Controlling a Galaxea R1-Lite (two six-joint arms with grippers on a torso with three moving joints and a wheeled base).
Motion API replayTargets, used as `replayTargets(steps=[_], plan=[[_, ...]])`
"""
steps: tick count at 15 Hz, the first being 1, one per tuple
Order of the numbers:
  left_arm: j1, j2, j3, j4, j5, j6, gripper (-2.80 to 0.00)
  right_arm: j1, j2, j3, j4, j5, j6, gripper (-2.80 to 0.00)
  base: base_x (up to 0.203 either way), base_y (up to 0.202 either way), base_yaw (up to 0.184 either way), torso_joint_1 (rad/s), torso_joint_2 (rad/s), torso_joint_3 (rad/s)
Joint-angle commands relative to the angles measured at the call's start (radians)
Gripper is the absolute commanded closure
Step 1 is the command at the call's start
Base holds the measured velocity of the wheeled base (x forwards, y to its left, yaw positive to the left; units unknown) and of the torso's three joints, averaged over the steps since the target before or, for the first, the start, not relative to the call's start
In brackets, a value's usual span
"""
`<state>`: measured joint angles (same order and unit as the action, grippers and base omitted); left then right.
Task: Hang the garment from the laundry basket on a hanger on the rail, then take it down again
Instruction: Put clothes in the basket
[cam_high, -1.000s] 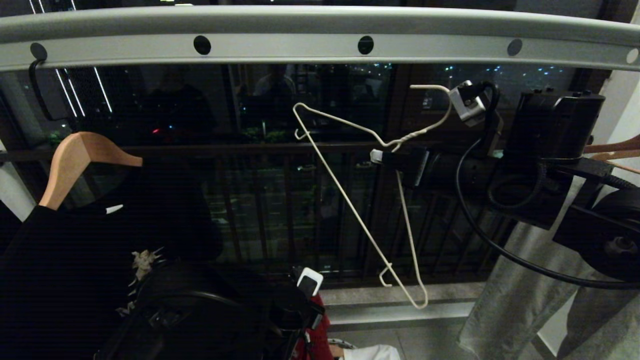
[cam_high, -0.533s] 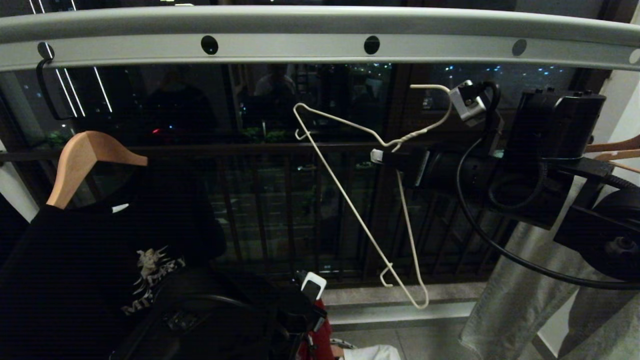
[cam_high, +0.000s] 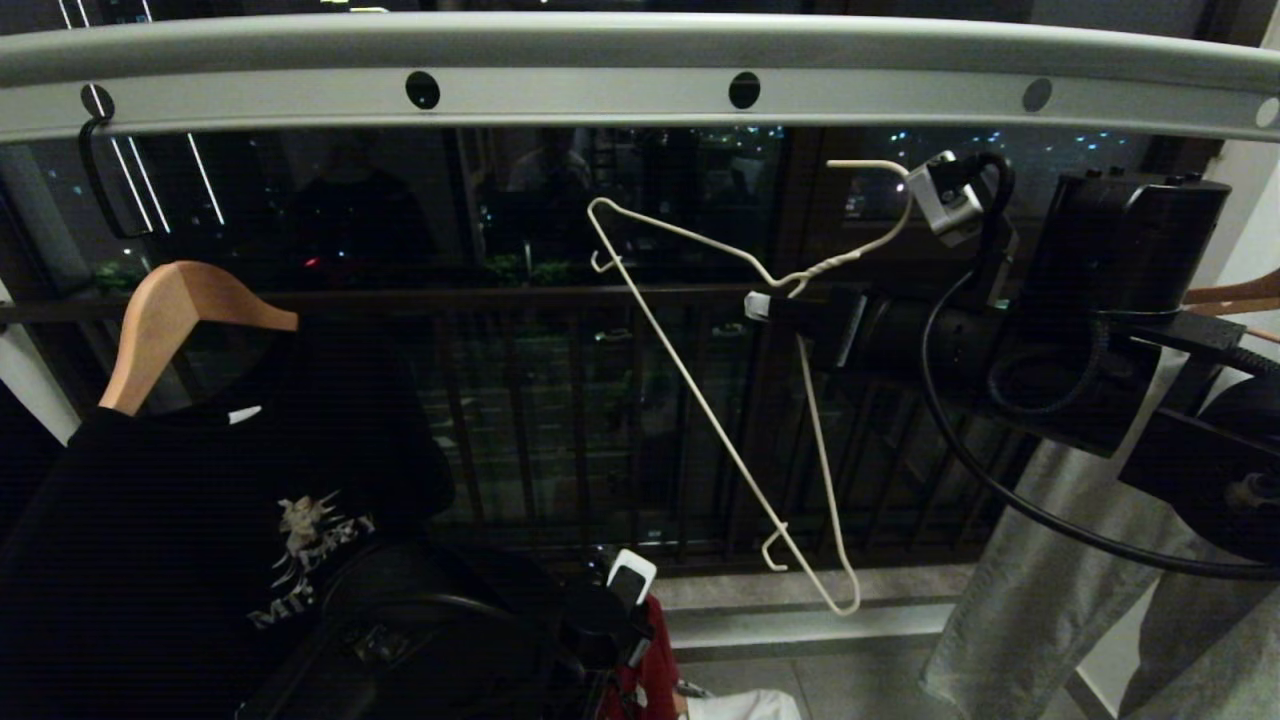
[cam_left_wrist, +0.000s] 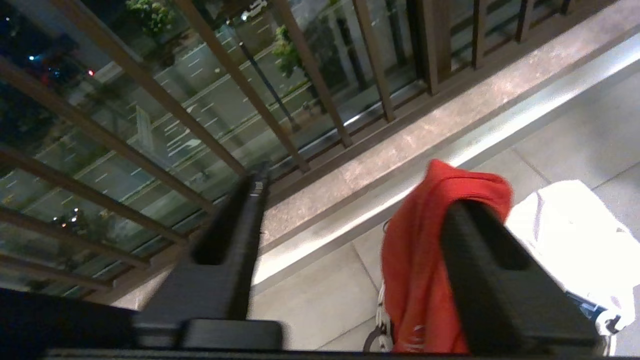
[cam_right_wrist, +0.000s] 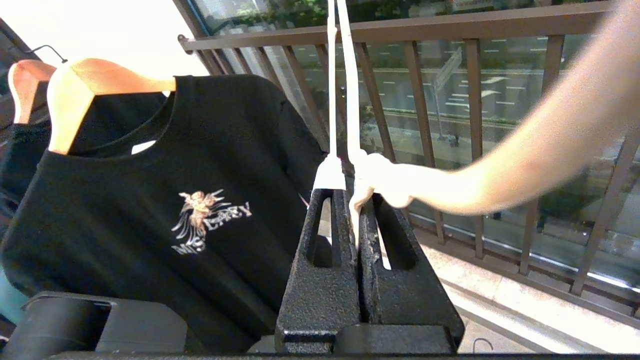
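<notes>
From my remote seat I saw the right gripper held high under the rail, its jaws clenched on the hanger just below the twisted neck — the right wrist view showed the two black fingers pressed together with the white wire pinched between them. The hanger was off the rail, tilted steeply so that one shoulder pointed up toward the left and the other hung low, and its hook curved near the small grey camera block on the right arm without touching the rail. It was bare. The garment was low down at the left gripper, which sat at the bottom of the head view near the window sill. Its jaws stood apart, released, and the red cloth was bunched against the inner face of one finger and draped down past it, well clear of the other finger. Whether the cloth hung from that finger or from something below, I could not tell. The laundry basket showed only as a sliver of dark rim and white weave beneath the red cloth, so I could not make out what lay inside it. Just beside it on the tiled floor was a white garment. At the left, a black T-shirt with a pale print hung on a wooden hanger, whose dark hook caught a hole in the rail.
</notes>
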<state>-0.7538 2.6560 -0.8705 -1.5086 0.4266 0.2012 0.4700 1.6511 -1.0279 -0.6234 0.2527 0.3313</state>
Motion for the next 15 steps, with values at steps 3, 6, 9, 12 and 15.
replayTargets(steps=[3, 6, 9, 12, 15], plan=[[0.009, -0.016, 0.076, 0.006, 0.003, 0.037, -2.8, 0.001, 0.004, 0.0, -0.004, 0.002, 0.002, 0.0, 0.0, 0.0, 0.0, 0.0, 0.0, 0.0], [0.015, -0.053, 0.094, 0.11, -0.001, 0.036, -2.8, 0.001, 0.006, 0.0, -0.004, 0.002, 0.002, 0.0, 0.0, 0.0, 0.0, 0.0, 0.0, 0.0], [0.036, -0.07, 0.084, 0.179, -0.005, 0.032, -2.8, 0.001, 0.009, 0.002, -0.002, 0.002, 0.002, 0.0, 0.0, 0.0, 0.0, 0.0, 0.0, 0.0], [0.04, -0.079, 0.079, 0.206, -0.005, 0.032, -2.8, 0.001, 0.009, 0.0, -0.004, 0.0, 0.002, 0.0, 0.0, 0.0, 0.0, 0.0, 0.0, 0.0], [0.057, -0.094, 0.077, 0.258, -0.006, 0.033, -2.8, -0.001, 0.009, 0.0, -0.003, 0.001, 0.002, 0.0, 0.0, 0.0, 0.0, 0.0, 0.0, 0.0]])
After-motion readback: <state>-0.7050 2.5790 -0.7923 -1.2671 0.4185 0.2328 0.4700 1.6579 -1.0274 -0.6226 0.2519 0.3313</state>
